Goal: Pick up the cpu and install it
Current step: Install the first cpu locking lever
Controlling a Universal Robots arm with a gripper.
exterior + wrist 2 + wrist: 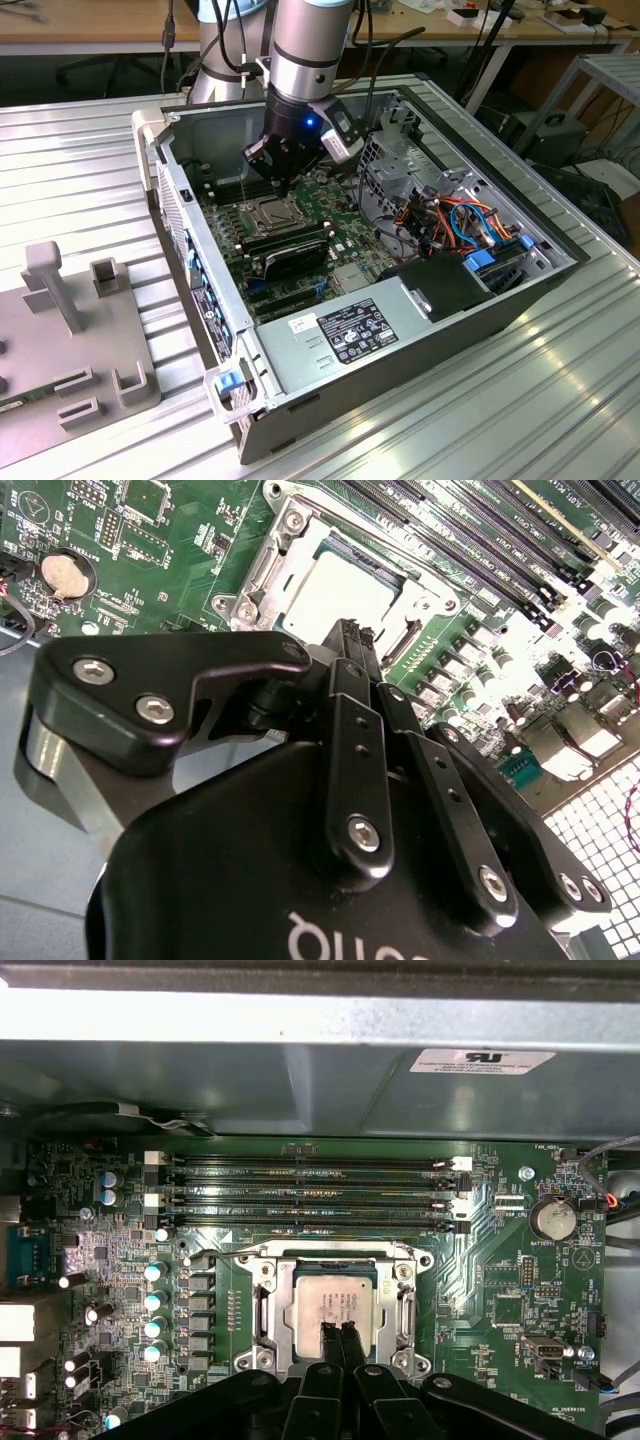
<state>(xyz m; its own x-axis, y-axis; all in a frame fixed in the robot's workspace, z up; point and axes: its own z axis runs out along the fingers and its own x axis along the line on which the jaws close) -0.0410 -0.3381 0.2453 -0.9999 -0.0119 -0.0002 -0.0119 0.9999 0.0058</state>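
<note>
Claw (340, 1338) is clenched, fingertips (329, 1340) pressed together w/ no gap, nothing between them. It hangs inside the open PC case (400, 330), just above the motherboard (500, 1260). The cpu (336, 1303) sits directly under the claw tips, lying flat in the socket (268, 1310) w/ the metal frame open around it; silver top faces up. In the first wrist view the tips overlap the cpu's near edge; can't tell if they touch it or hover just over it. In the second wrist view the cpu (335, 595) shows just beyond the claw tips (352, 640), square w/ its socket. Black memory slots (310, 1195) run in a row beyond the socket, away from the claw. Coin battery (552, 1220) sits off to one side of the claw, well apart. In the exterior view the claw (285, 180) is over the socket (272, 212), case resting on the ribbed metal tabletop (480, 420).
</note>
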